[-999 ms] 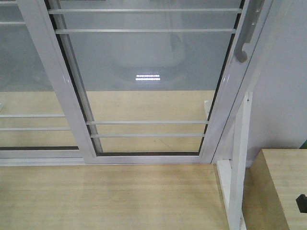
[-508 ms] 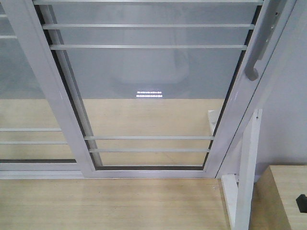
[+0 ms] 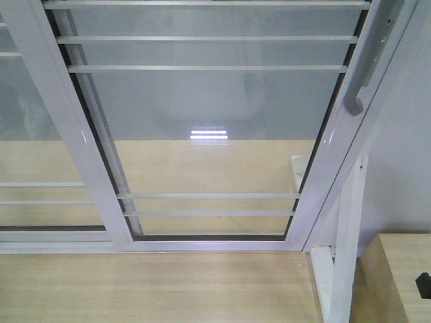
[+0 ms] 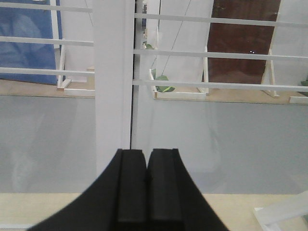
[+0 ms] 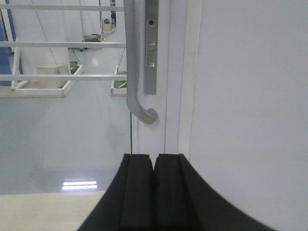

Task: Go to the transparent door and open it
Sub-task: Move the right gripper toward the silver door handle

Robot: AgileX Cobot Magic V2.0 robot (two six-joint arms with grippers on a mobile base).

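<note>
The transparent door (image 3: 209, 134) is a glass panel in a white frame with thin horizontal white bars, filling the middle of the front view. Its curved grey pull handle (image 3: 357, 87) sits on the right stile, and shows in the right wrist view (image 5: 132, 62) beside a grey lock plate (image 5: 150, 48). My right gripper (image 5: 154, 156) is shut and empty, below the handle's lower end and short of it. My left gripper (image 4: 146, 151) is shut and empty, facing a white vertical stile (image 4: 113, 77) between the glass panels.
A second white-framed glass panel without a handle (image 3: 34, 134) stands at the left. A white post (image 3: 343, 249) and a white wall (image 3: 404, 168) are to the right. A light wooden box (image 3: 404, 276) with a black part (image 3: 423, 285) sits bottom right. Pale wood floor (image 3: 155, 289) lies below.
The view has closed in on the door: frame and handle shifted down and right over the last second, mostly in the first half. The door stays shut in its frame.
</note>
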